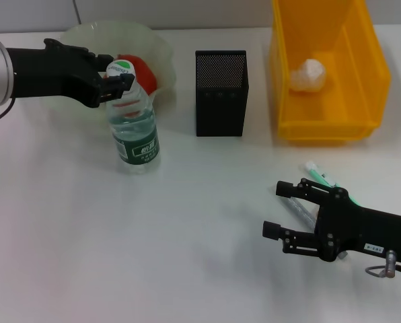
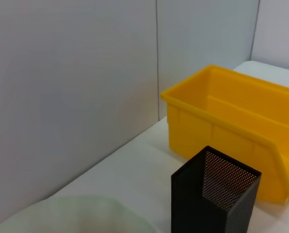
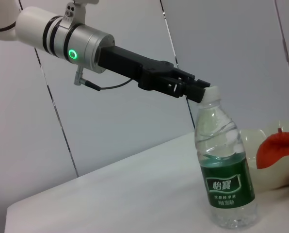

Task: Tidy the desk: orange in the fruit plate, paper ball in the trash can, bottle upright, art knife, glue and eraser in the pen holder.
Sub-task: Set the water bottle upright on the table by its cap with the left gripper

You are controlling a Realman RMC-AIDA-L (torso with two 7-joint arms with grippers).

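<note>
Left claw (image 1: 118,86): closed on the cap of the bottle (image 1: 134,131), steadying it upright on the desk (image 1: 86,235) before the fruit plate (image 1: 161,50). Right claw (image 1: 284,208): open, empty, over the art knife (image 1: 316,176), probably its next pickup.

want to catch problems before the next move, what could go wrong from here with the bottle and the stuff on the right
1. The left gripper pinches only the cap of the upright bottle; pulling away sideways could tip it toward the fruit plate.
2. The right gripper is open beside the thin green-and-white item; lying flat on the table, it could skid instead of being picked up.
3. The pen holder looks light; a bump could knock it over.
</note>
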